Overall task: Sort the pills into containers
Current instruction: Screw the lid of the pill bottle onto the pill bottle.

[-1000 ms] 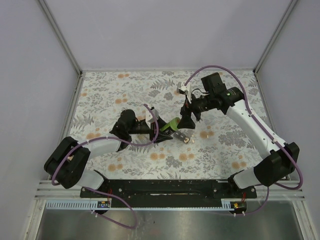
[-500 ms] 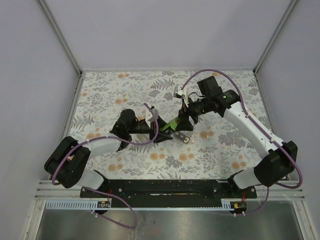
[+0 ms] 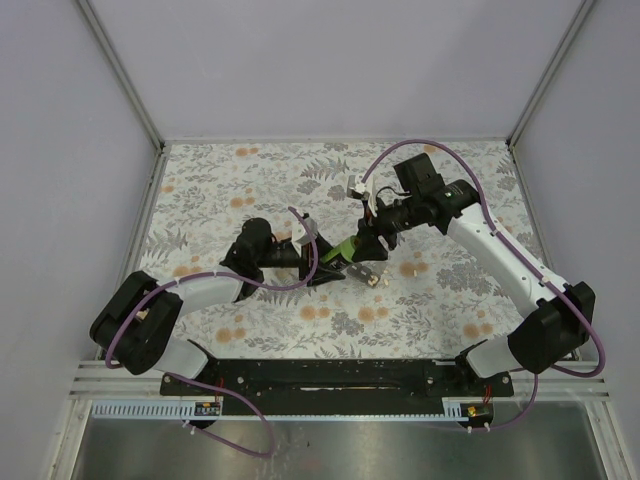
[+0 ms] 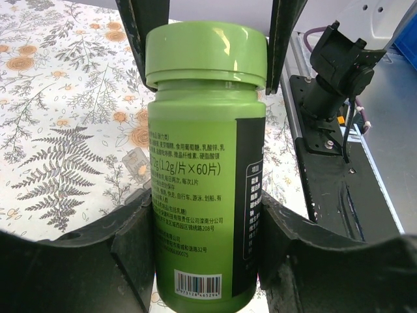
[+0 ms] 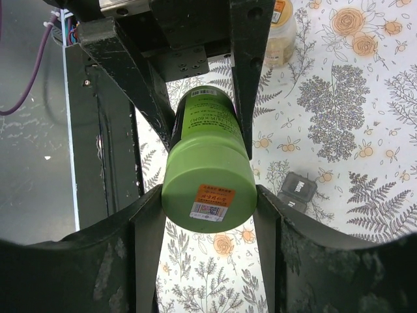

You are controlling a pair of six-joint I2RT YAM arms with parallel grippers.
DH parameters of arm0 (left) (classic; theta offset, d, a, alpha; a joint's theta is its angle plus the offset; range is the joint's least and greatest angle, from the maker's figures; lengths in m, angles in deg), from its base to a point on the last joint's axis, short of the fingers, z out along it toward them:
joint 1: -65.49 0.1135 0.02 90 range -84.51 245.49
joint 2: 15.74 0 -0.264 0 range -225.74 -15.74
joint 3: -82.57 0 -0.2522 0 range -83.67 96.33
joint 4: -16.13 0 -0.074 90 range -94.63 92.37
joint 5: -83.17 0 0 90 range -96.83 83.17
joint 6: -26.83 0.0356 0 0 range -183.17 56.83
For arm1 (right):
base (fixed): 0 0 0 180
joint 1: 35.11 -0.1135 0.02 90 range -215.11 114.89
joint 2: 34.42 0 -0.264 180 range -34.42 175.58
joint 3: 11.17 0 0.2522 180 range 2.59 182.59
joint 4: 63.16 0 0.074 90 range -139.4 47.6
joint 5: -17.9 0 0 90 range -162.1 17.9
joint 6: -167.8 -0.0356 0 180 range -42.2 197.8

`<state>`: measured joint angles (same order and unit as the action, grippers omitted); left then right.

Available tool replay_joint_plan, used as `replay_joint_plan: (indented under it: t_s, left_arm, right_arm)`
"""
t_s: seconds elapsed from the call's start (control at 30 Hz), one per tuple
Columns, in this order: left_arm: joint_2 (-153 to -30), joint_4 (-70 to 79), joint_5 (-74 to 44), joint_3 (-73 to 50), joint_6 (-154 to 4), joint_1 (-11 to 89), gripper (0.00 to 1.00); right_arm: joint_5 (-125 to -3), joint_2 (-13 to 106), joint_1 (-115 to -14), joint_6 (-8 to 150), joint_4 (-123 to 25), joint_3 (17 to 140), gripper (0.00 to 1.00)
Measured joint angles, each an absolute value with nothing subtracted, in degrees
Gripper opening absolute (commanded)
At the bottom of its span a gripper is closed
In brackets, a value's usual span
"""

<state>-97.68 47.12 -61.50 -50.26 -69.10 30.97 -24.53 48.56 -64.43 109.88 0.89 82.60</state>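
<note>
A green pill bottle [image 3: 345, 248] hangs above the middle of the floral table, held between both arms. My left gripper [image 4: 205, 222] is shut on its labelled body [image 4: 202, 163], with the cap pointing away. My right gripper [image 5: 208, 208] has its fingers [image 5: 146, 222] pressed against both sides of the green cap [image 5: 207, 176], whose stickered top faces that camera. In the top view the right gripper [image 3: 362, 245] meets the left gripper [image 3: 328, 263] at the bottle. A grey day-marked pill container [image 5: 296, 190] lies on the cloth below. Small pale pills lie beside it.
A pale bottle with an orange label [image 5: 281, 36] stands on the cloth beyond the left gripper. The grey container [image 3: 372, 276] lies just right of the bottle. The black base rail [image 3: 340, 375] runs along the near edge, and grey walls enclose the table.
My right gripper has slid left over the cap end of the green bottle and closed its fingers onto the cap. The left gripper and bottle have stayed put.
</note>
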Motion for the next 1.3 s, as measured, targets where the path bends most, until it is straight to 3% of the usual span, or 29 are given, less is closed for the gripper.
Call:
replay_joint_plan:
  t_s: [0.3, 1.3]
  left_arm:
    - [-97.68, 44.68, -61.85, -49.84, -66.04, 30.88, 0.0]
    - [-95.6, 36.35, -53.72, -49.49, -58.35, 30.46, 0.0]
  right_arm:
    - [-24.66, 48.58, -64.41, 111.32, 3.68, 83.32, 0.43]
    - [-24.99, 55.4, -63.95, 100.2, 3.18, 86.4, 0.39]
